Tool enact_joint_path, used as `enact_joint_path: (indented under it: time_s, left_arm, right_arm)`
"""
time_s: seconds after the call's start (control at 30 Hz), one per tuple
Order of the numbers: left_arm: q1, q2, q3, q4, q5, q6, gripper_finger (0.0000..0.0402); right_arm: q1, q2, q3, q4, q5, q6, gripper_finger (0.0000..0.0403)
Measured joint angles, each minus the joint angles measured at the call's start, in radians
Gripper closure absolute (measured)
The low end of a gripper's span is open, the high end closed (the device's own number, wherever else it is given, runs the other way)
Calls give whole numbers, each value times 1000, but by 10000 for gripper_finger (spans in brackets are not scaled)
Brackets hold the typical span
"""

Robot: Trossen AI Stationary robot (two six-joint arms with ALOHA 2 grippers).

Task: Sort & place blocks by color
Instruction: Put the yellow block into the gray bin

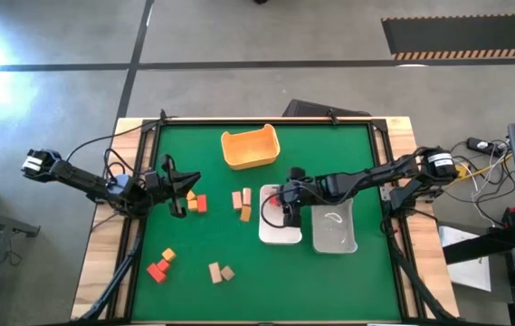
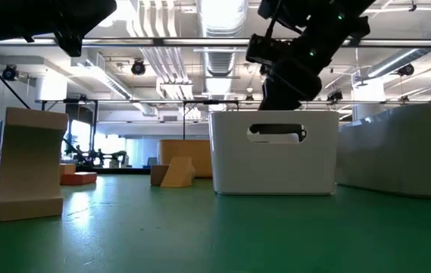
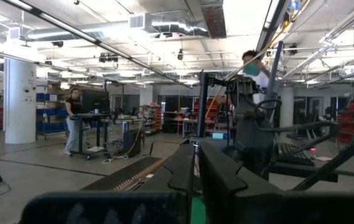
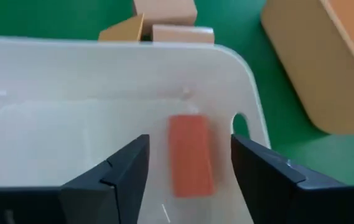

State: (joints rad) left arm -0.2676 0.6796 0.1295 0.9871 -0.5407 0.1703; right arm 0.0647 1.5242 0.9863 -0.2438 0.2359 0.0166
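Observation:
My right gripper (image 4: 190, 142) hangs open over the white tray (image 1: 281, 237), pointing down into it. A red block (image 4: 190, 155) lies flat on the tray's floor, and the two fingers stand on either side of it without touching. Loose blocks lie on the green mat: tan ones (image 1: 242, 204) left of the tray, an orange and red pair (image 1: 196, 203) beside my left gripper (image 1: 177, 186), a red and orange group (image 1: 160, 265) and two tan ones (image 1: 221, 272) nearer. My left gripper hovers level at the mat's left side.
A yellow-orange tub (image 1: 250, 147) stands at the far middle of the mat. A clear tray (image 1: 334, 226) sits against the white tray's right side. Black rails frame the mat. People stand in the room beyond the table.

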Motion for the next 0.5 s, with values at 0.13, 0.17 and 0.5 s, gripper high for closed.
enact_joint_path:
  time_s: [0.13, 0.17, 0.5]
  left_arm:
    - [0, -1, -3, 0, -19, 0, 393]
    - [0, 2, -2, 0, -20, -3, 393]
    - [0, 63, 3, 0, -156, -123, 393]
  right_arm:
    - [10, -1, 23, -15, -4, 11, 195]
    - [19, -4, 24, -15, -6, 16, 198]
    - [157, -98, -10, -50, 10, 63, 241]
